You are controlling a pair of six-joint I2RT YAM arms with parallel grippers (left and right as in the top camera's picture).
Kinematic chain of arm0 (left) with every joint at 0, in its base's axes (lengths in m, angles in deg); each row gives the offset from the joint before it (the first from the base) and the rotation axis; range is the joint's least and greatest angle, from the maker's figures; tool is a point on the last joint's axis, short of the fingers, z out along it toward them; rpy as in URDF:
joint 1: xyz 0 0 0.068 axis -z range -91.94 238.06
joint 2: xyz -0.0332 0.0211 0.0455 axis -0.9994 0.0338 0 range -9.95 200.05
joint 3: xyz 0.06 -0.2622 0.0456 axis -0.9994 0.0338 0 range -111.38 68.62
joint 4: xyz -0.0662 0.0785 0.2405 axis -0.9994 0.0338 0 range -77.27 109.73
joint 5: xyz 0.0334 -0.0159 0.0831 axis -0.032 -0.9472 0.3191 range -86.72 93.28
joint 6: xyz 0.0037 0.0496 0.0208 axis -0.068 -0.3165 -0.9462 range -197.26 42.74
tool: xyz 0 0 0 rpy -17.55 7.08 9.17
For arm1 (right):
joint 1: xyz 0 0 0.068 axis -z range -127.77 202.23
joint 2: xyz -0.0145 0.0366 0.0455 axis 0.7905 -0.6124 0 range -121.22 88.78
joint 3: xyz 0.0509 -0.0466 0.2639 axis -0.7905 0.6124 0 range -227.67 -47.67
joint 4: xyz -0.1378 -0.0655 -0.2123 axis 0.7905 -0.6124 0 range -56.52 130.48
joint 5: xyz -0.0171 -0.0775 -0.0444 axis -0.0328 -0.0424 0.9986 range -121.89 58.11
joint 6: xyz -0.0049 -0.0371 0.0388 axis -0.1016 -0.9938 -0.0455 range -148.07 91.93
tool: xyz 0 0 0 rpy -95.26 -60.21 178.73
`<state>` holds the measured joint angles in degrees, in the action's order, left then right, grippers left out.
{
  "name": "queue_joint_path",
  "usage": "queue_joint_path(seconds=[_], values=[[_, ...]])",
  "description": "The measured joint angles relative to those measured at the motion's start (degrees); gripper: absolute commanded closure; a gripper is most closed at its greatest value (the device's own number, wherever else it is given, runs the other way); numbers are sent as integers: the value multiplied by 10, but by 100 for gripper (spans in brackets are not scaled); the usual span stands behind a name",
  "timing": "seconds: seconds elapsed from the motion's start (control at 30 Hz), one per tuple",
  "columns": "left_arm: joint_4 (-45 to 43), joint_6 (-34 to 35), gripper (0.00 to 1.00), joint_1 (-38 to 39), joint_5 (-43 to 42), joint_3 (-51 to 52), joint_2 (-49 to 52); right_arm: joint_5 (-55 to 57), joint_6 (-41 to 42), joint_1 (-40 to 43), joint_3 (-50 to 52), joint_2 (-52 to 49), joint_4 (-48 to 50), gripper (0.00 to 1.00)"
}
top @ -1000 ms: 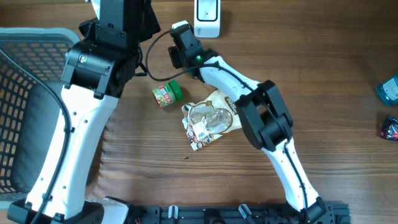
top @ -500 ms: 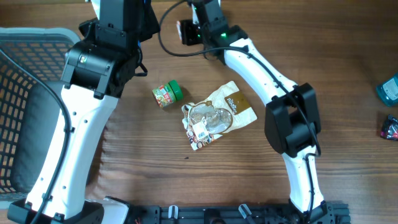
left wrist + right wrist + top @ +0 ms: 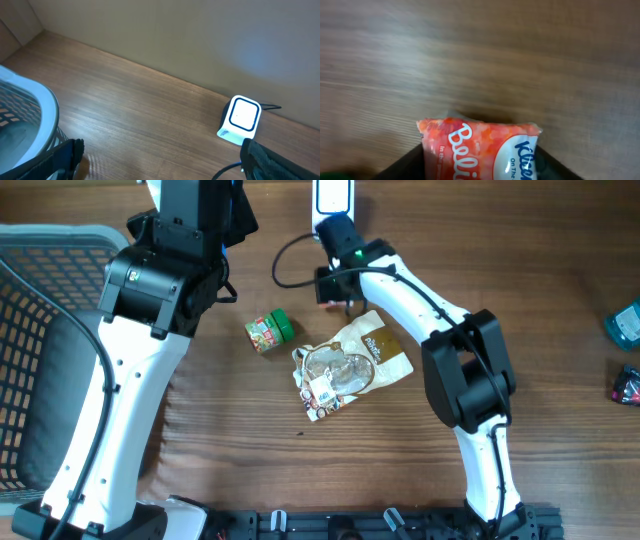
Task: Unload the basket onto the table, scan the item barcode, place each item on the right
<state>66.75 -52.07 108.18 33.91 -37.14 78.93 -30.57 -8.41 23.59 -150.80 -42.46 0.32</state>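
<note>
An orange-red tissue pack (image 3: pixel 475 150) with white lettering fills the gap between my right gripper's (image 3: pixel 480 166) dark fingers, which are shut on it just above the wooden table. From overhead, that gripper (image 3: pixel 335 284) hangs below the white barcode scanner (image 3: pixel 333 196) and beside the brown pouch (image 3: pixel 350 365); the wrist hides most of the pack. My left gripper (image 3: pixel 165 165) stands wide open and holds nothing, with the scanner (image 3: pixel 241 120) ahead to its right.
A small green can (image 3: pixel 268 331) lies left of the pouch. A grey mesh basket (image 3: pixel 40 330) fills the left side, and its rim (image 3: pixel 30 105) shows to the left wrist. A blue item (image 3: pixel 625 323) and a dark packet (image 3: pixel 628 385) sit far right.
My right gripper went up to the scanner with the tissue pack, then came back down toward the pouch. The left arm has not moved.
</note>
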Motion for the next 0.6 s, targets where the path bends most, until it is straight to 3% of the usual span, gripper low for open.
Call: queue_joint_path(seconds=[0.1,0.3,0.6], values=[[0,0,0,0,0,0,0,3,7,0,23,0,21,0],[0,0,0,0,0,0,0,5,9,0,26,0,21,0],[0,0,0,0,0,0,0,6,3,2,-103,0,-217,0]])
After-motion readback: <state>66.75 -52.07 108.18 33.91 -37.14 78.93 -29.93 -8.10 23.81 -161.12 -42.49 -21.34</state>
